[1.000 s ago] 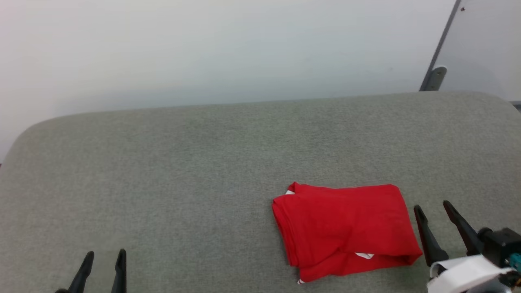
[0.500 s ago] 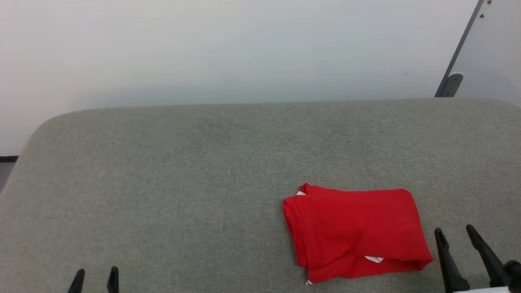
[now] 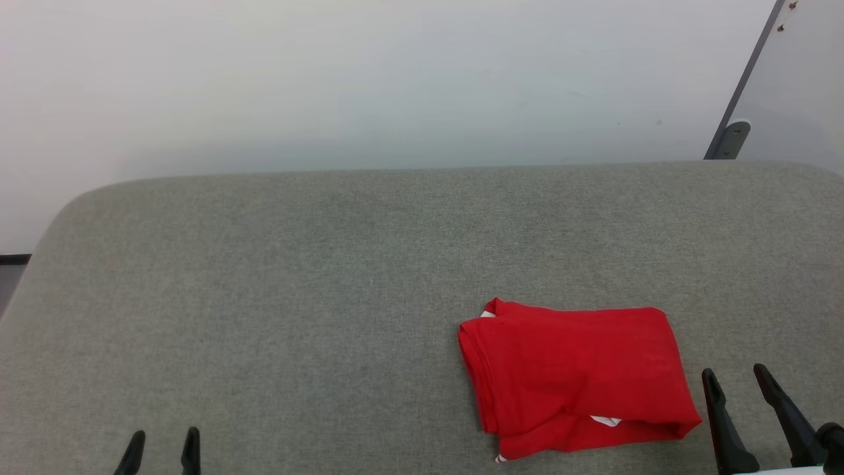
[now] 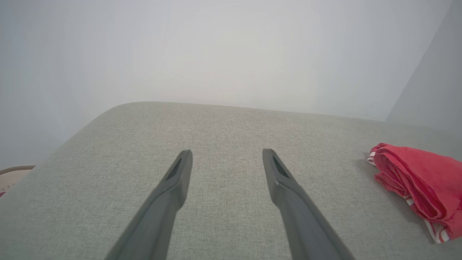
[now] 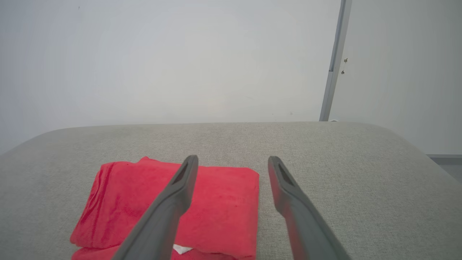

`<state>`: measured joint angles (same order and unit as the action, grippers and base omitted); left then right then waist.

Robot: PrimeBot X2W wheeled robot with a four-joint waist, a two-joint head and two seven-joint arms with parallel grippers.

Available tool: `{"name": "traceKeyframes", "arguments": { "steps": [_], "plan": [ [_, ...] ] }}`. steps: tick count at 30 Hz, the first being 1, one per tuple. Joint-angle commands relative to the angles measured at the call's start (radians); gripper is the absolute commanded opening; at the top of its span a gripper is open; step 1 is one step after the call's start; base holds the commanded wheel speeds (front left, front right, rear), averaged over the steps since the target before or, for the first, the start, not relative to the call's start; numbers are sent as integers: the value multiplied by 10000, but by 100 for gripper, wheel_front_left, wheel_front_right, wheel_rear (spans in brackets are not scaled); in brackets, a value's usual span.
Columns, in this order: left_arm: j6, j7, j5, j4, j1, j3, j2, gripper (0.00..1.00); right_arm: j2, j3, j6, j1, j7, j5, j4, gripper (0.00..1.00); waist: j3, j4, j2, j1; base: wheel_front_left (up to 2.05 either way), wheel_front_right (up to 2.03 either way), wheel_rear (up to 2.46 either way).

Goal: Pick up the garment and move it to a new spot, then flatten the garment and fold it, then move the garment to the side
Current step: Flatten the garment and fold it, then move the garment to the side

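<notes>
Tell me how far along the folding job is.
Done, it seems: the garment lies folded in a compact stack on the grey pad, toward the pad's right side. In hand: nothing. The left gripper and the right gripper are both open and clear of the cloth. Left: probably nothing, unless the garment's spot is not the intended side.

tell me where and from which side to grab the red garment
Probably the right short edge of the garment, approached from the right by the right hand, open beside it. It lies folded on the cushion, that edge a rounded stack, so one finger could slide under and pinch all layers.
</notes>
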<state>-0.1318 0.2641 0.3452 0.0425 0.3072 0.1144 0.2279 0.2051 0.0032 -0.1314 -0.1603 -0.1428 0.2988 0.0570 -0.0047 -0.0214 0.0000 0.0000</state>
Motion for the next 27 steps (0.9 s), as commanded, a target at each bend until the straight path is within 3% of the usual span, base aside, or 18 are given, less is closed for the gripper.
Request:
{"name": "traceKeyframes", "arguments": {
  "steps": [1,8,13,18,25,26,27],
  "plan": [
    [27,-7,-54,-17,-70,-11,-27,100,-45,-5,17,-166,11,30,31,100,-2,9,0,0,0,0,0],
    [27,-7,-140,6,-161,-154,10,100,-42,103,17,80,257,38,-38,100,49,71,0,0,0,0,0],
    [27,-8,-206,162,-468,-248,137,100,83,68,17,639,1044,-277,-211,100,348,122,0,0,0,0,0],
    [27,-8,18,388,-912,-296,344,100,382,461,17,1713,3177,-505,-326,100,1026,83,0,0,0,0,0],
    [28,-8,542,725,-1624,-420,951,100,572,556,17,3183,7093,-251,-167,100,2306,33,0,0,0,0,0],
    [28,-8,542,725,-1624,-420,951,100,572,556,17,3183,7093,-251,-167,100,2306,33,0,0,0,0,0],
    [28,-8,690,780,-1826,-469,1111,100,511,387,17,3407,8147,-247,-19,100,2588,51,0,0,0,0,0]
  ]
}}
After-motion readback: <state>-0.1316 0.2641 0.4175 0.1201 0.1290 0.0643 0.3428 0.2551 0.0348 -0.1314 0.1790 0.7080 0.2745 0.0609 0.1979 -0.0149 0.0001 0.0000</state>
